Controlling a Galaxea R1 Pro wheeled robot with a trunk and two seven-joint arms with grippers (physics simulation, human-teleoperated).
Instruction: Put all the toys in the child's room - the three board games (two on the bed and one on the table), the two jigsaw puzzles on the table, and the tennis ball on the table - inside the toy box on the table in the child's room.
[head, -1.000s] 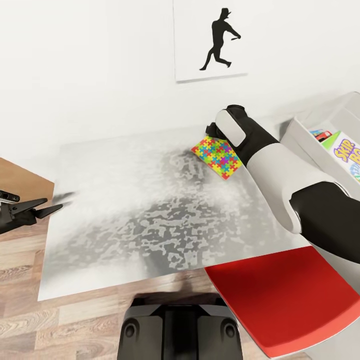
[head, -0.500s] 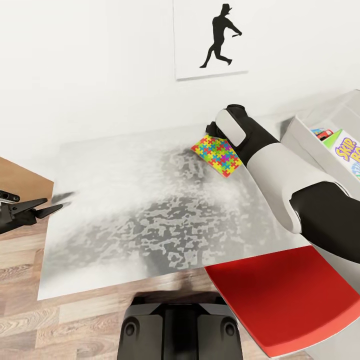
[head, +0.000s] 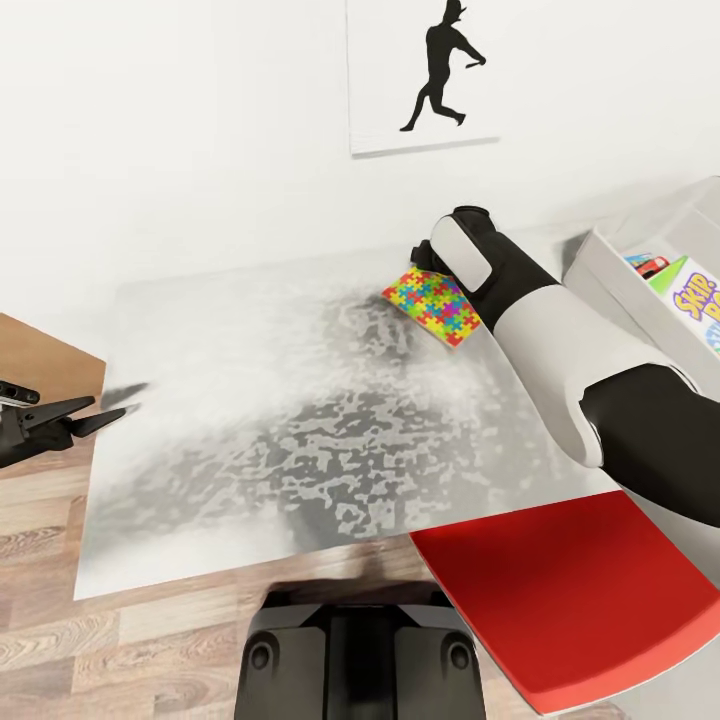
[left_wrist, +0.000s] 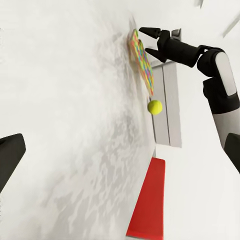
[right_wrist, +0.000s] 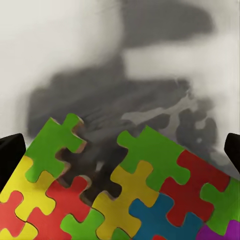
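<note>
almost nothing has shifted since a second ago: head view, the jigsaw puzzle (head: 434, 308) lies on the table (head: 250, 420) at about one o'clock, the right hand (head: 418, 258) at its far edge, toy box (head: 612, 282) at three o'clock. left wrist view: right fingers spread over the puzzle, tennis ball (left_wrist: 155, 107) just beside it. right wrist view: puzzle close below, not yet pinched. left hand (head: 100, 412) spread, idle.

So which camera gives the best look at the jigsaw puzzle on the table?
The head view: the whole jigsaw puzzle shows there on the table, beside the right arm. The right wrist view shows a close-up of its pieces, cropped. The left wrist view catches it almost edge-on, near the open right gripper.
</note>
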